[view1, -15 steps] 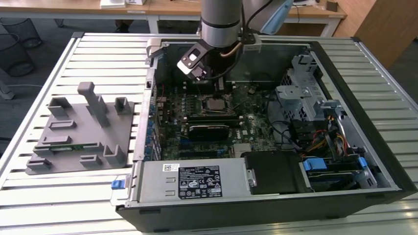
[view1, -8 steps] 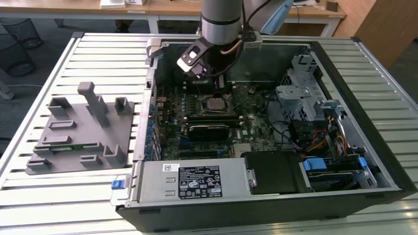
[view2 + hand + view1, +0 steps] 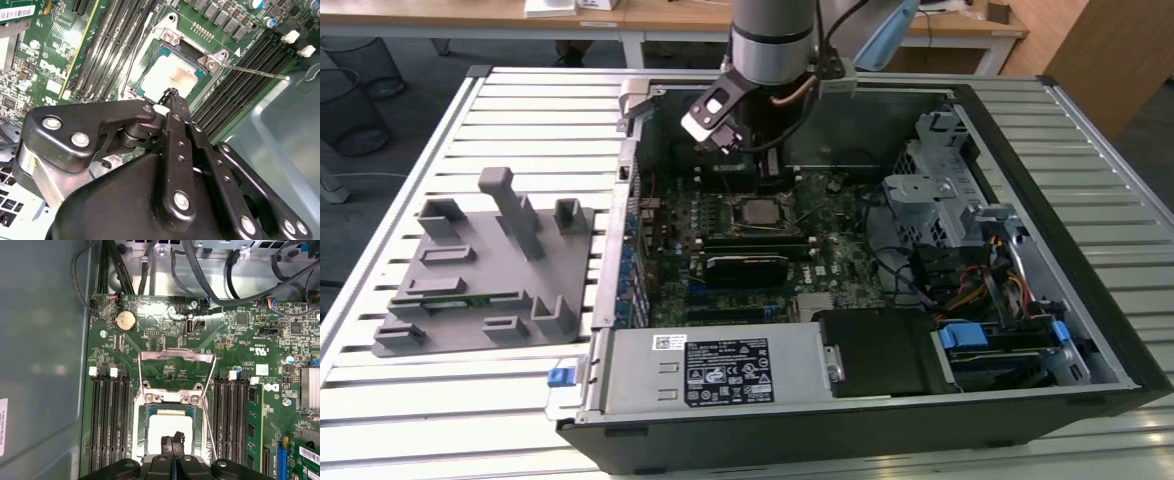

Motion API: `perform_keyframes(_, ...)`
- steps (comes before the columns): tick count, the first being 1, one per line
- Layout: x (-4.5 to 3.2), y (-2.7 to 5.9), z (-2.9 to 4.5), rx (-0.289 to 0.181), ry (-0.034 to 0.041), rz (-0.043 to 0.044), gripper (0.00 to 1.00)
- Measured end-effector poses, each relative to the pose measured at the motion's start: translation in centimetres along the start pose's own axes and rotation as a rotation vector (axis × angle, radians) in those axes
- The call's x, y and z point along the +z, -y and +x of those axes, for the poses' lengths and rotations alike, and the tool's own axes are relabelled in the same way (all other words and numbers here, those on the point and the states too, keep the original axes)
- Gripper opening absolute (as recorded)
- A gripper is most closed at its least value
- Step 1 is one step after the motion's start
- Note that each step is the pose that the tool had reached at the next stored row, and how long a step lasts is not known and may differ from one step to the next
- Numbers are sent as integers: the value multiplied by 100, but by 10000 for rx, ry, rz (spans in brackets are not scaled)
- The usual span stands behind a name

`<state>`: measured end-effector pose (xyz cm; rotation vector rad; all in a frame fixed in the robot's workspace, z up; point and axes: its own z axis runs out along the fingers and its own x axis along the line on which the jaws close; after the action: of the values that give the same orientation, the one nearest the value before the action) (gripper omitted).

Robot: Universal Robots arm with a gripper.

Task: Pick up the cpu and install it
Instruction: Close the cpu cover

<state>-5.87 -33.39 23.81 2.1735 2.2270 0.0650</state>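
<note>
The cpu (image 3: 761,212), a small square chip with a silver-grey top, lies flat in its socket on the green motherboard (image 3: 834,255) inside the open computer case. It shows in both wrist views (image 3: 167,75) (image 3: 167,427). The socket's metal load plate (image 3: 176,369) stands hinged up and its thin lever (image 3: 255,73) sticks out sideways. My gripper (image 3: 767,168) hangs just above the chip. Its black fingertips are pressed together with nothing between them, as both wrist views show (image 3: 173,96) (image 3: 173,438).
A grey holder plate (image 3: 480,270) with upright posts lies at the exterior view's left. Inside the case are a black heatsink block (image 3: 747,266), a power supply (image 3: 707,368), a drive cage (image 3: 927,205) and cables (image 3: 981,285). A green memory stick (image 3: 254,425) stands beside the socket.
</note>
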Motion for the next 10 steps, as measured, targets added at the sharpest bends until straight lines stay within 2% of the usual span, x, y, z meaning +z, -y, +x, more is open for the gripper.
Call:
perform_keyframes(5,-14,-1,0,3,-50,-2,11)
perform_keyframes(10,-52,-3,0,2,-48,-1,11)
